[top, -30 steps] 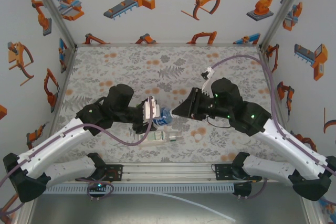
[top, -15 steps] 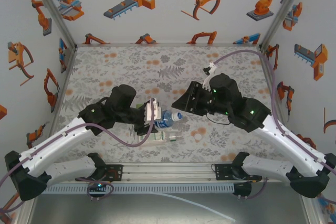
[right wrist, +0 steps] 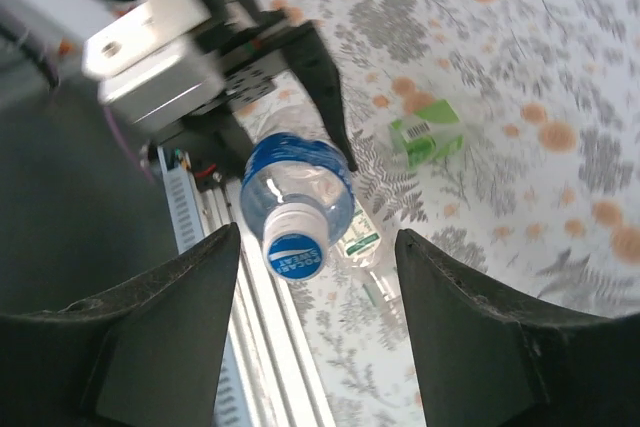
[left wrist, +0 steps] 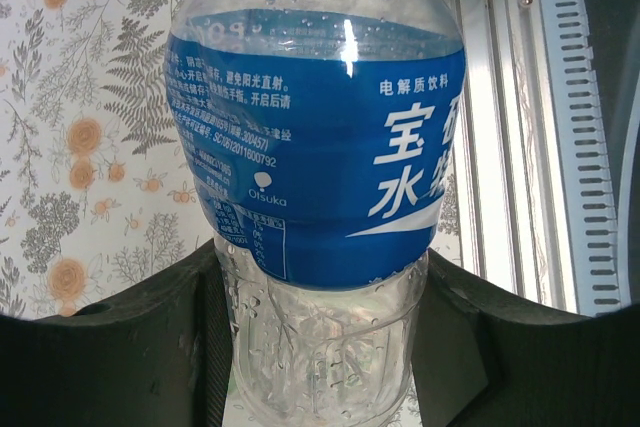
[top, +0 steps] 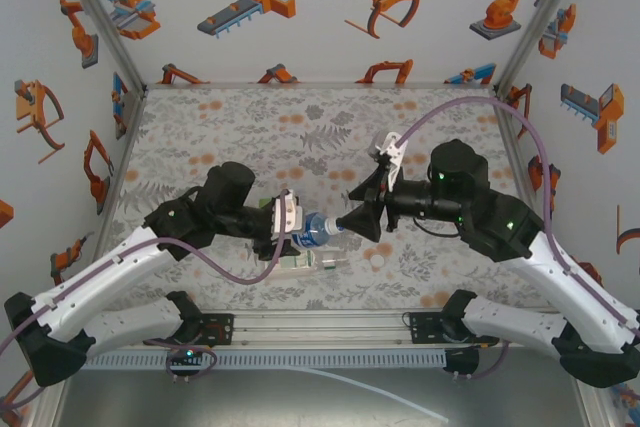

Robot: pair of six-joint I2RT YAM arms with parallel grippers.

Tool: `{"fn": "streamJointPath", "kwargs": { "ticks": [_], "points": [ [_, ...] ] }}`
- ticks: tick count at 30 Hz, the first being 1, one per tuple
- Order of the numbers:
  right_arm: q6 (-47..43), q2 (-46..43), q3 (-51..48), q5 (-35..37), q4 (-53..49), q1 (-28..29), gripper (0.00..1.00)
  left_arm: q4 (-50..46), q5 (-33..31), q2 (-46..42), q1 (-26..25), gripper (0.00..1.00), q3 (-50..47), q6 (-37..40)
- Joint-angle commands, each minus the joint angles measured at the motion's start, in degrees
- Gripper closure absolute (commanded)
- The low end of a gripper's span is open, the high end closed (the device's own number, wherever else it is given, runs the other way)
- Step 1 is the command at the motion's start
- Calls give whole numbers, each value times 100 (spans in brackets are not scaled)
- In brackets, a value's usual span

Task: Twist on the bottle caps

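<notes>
My left gripper (top: pixel 296 224) (left wrist: pixel 320 347) is shut on the clear base of the squat blue-labelled bottle (top: pixel 314 230) (left wrist: pixel 315 147) and holds it off the table, neck pointing right. A white cap with a blue printed top (right wrist: pixel 293 250) sits on its neck. My right gripper (top: pixel 351 224) (right wrist: pixel 315 247) is open just in front of that cap, one finger on each side, not touching it. A green-labelled bottle (right wrist: pixel 425 132) and a white-labelled bottle (right wrist: pixel 360 242) lie on the table below. A loose white cap (top: pixel 377 260) rests on the table to the right.
The white-labelled bottle is fairly close to the table's near edge, the green-labelled one nearer the middle. The flowered table top (top: pixel 300 127) is bare towards the back. Printed walls close in both sides and the back.
My right gripper has let go of the cap end and opened. It drew back up and right, turned at the wrist, and came back in front of the cap. The left gripper kept its hold.
</notes>
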Motion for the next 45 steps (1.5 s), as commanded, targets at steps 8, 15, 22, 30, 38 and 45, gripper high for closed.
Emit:
{"fn": "streamJointPath", "kwargs": {
  "ticks": [8, 15, 22, 30, 38, 45],
  "points": [
    [-2528, 192, -24, -1463, -112, 1, 42, -60, 391, -140, -11, 100, 68, 27],
    [-2535, 174, -260, -1386, -17, 18, 51, -75, 372, -176, -11, 100, 64, 26],
    [-2529, 148, -352, -1415, 17, 36, 57, -73, 373, -173, -13, 100, 62, 30],
    [-2451, 190, -385, -1477, 168, 49, 64, -74, 369, -140, -11, 100, 88, 13],
    [23, 218, -644, -424, 706, 124, 100, -14, 334, -100, -11, 100, 74, -32],
    [4902, 441, -564, 1532, 493, 136, 100, 104, 104, 2, -13, 100, 99, -87]
  ]
}}
